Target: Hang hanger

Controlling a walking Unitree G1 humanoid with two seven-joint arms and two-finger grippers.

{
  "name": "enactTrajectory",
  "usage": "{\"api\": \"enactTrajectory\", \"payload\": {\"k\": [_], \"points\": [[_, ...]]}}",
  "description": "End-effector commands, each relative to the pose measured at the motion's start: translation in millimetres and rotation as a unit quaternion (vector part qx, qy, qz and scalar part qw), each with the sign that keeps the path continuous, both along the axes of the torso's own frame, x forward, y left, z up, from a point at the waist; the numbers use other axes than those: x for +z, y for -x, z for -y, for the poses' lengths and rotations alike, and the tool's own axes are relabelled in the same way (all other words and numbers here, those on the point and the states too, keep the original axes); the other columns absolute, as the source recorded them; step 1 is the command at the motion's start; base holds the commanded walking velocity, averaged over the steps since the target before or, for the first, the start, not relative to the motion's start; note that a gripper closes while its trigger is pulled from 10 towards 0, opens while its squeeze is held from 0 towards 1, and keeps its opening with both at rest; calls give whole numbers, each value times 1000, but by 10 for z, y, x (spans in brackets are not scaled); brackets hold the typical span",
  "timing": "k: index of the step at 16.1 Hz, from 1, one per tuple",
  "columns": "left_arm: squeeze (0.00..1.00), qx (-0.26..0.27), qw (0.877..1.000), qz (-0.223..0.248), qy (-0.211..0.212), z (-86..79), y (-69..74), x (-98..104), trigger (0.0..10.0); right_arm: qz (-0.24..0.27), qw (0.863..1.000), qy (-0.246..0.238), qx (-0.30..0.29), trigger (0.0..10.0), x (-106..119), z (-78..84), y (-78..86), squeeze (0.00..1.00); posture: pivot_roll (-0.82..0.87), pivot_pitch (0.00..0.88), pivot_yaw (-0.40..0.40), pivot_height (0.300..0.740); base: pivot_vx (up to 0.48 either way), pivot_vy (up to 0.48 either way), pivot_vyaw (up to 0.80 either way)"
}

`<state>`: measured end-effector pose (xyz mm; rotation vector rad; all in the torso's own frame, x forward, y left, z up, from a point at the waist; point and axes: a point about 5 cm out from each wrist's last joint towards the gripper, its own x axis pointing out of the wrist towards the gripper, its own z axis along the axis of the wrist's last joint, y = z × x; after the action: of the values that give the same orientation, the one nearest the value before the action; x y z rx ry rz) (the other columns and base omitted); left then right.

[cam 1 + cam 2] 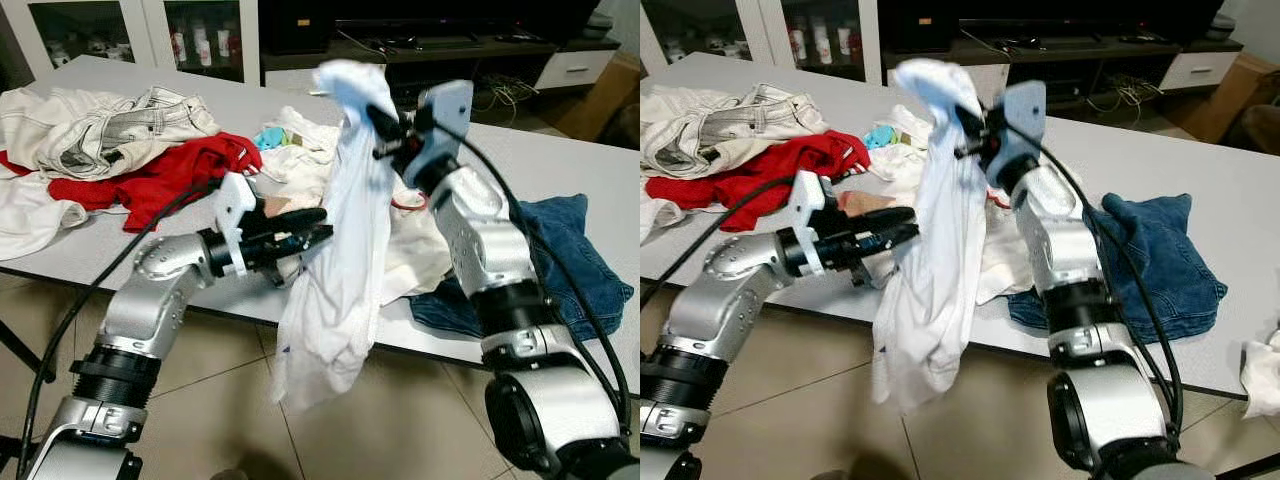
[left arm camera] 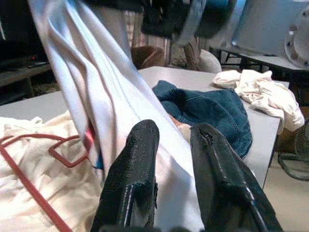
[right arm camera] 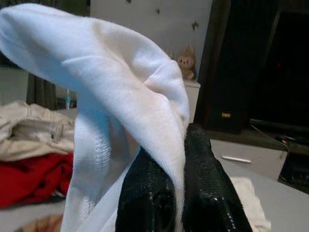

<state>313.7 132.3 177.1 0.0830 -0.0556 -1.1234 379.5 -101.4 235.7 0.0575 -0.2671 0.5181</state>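
The right gripper [image 1: 372, 118] is raised above the surface [image 1: 560, 170], its fingers pinching the top of a white garment [image 1: 335, 270] that hangs down past the near edge toward the floor [image 1: 400, 420]. The left gripper [image 1: 322, 228] reaches in from the side at mid-height of the hanging cloth, its fingers [image 2: 133, 179] slightly spread with the cloth lying against them; whether it grips is unclear. The red hanger [image 2: 34, 162] lies on a cream garment [image 2: 58, 193] on the surface just behind the white garment, partly hidden. Blue jeans [image 1: 570, 260] lie near the near edge beside the right arm. A red garment [image 1: 150, 175] and pale jeans [image 1: 110, 125] are heaped toward the far left corner.
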Motion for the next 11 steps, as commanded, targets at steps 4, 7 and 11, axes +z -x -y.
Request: {"api": "enactTrajectory", "payload": {"k": [4, 7, 11], "points": [[1000, 32, 999, -8, -16, 13, -43, -91, 10000, 40, 998, -33, 19, 0, 208, -71, 26, 0, 35, 0, -76, 740, 0, 0, 0], [1000, 67, 997, 38, -2, -41, -102, 9, 10000, 47, 998, -41, 23, 0, 244, -69, 36, 0, 35, 0, -78, 740, 0, 0, 0], [1000, 123, 991, 56, 4, -224, -232, 128, 10000, 44, 998, -42, 15, 0, 194, 27, 61, 0, 34, 0, -77, 740, 0, 0, 0]]}}
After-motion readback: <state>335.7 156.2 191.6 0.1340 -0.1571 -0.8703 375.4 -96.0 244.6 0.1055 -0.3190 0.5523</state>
